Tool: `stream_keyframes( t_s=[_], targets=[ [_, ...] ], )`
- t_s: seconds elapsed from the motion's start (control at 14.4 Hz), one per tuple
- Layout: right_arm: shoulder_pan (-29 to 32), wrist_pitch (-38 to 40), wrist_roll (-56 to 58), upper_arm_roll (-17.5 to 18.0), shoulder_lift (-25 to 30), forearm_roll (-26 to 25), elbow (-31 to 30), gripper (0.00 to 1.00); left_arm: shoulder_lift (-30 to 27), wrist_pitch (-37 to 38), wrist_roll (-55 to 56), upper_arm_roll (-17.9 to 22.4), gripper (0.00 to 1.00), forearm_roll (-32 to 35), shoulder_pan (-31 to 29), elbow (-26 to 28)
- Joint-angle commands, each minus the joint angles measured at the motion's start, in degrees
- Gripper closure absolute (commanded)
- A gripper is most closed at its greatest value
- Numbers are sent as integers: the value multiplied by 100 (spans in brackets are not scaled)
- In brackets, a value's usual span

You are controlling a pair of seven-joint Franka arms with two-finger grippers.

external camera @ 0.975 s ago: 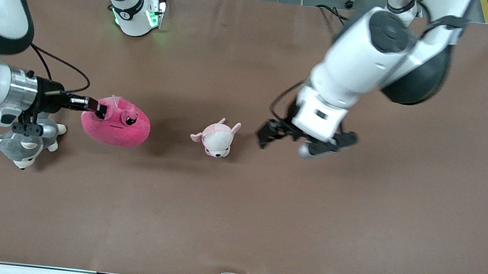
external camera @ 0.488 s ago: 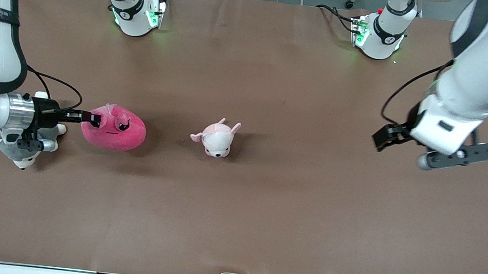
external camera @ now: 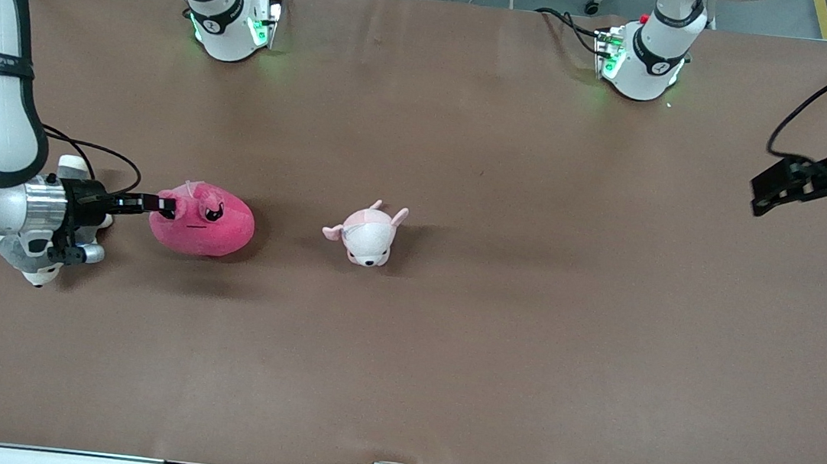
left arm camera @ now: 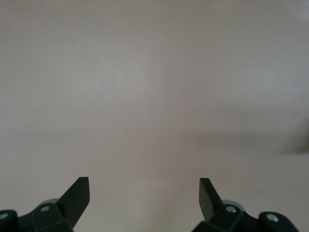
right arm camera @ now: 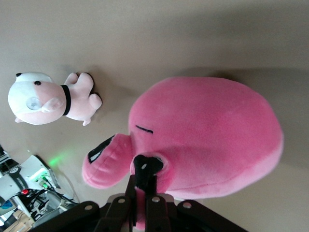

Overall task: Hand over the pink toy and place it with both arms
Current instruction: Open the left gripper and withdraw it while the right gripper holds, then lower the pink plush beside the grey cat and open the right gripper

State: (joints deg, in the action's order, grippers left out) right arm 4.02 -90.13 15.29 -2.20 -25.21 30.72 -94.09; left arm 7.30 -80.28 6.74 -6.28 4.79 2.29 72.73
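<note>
Front view shows the pink toy [external camera: 203, 219] held up over the table [external camera: 446, 358] toward the right arm's end, with a small pale plush [external camera: 367, 233] beside it nearer the middle. The right gripper [external camera: 164, 205] pinches the toy at its top, by the eyes, with the jaws pressed close on a fold of fabric. A grey plush [external camera: 34, 261] lies mostly hidden under that arm's wrist.

The toy looks soft and light, so I judge it will sag and swing from a small pinch. A deeper hold on the body would be safer, and it should leave free bulk for the other gripper to take.

The left gripper [external camera: 799, 184] hangs over the table's edge at the left arm's end, well apart from the toys. The left wrist view shows its jaws spread wide over bare table, which the front view does not make clear. The right wrist view shows the pinch on the raised eye patch [right arm camera: 147, 166].
</note>
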Motion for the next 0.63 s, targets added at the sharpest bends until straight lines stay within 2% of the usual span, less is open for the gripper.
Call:
stream_keyframes(
  t_s=[0.0, 0.35, 0.42, 0.56],
  targets=[
    [195, 109, 202, 79, -221, 320, 118, 100, -701, -6, -567, 294, 0, -329, -114, 872],
    [222, 101, 423, 79, -441, 330, 233, 99, -1458, -14, -551, 321, 0, -408, -237, 1743],
    [222, 109, 379, 79, -441, 330, 242, 90, -1555, -23, -481, 277, 0, -409, -211, 1901],
    [230, 92, 352, 79, -424, 303, 259, 0, -1626, -85, -446, 259, 0, -409, -185, 2026]
  ],
)
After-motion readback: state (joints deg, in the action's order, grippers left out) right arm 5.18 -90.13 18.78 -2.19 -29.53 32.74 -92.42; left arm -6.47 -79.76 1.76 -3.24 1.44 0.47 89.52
